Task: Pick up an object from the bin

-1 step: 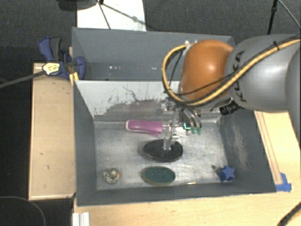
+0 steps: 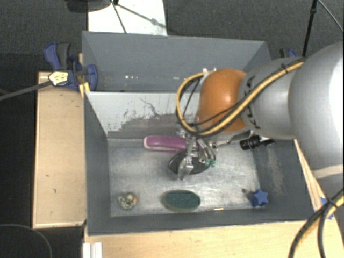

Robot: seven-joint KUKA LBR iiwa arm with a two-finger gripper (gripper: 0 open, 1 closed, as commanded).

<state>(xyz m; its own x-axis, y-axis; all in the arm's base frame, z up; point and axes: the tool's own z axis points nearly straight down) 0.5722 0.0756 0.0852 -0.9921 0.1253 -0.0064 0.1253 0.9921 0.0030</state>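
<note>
bin (image 2: 99,144): grey metal, matt, scratched pale at back wall | pink handle (image 2: 164,142): smooth glossy plastic | green oval disc (image 2: 181,200): dull, matt | blue star (image 2: 259,198): matt plastic | my orange wrist cover (image 2: 220,101): smooth, shiny

Small black rounded object (image 2: 175,165), glossy, lying low on the grey floor near frame centre, right part hidden, exact kind unclear.

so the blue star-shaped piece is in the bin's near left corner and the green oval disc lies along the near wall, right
Not quite: the camera view shows the blue star-shaped piece in the near right corner of the bin, not the left. The green oval disc does lie along the near wall.
</note>
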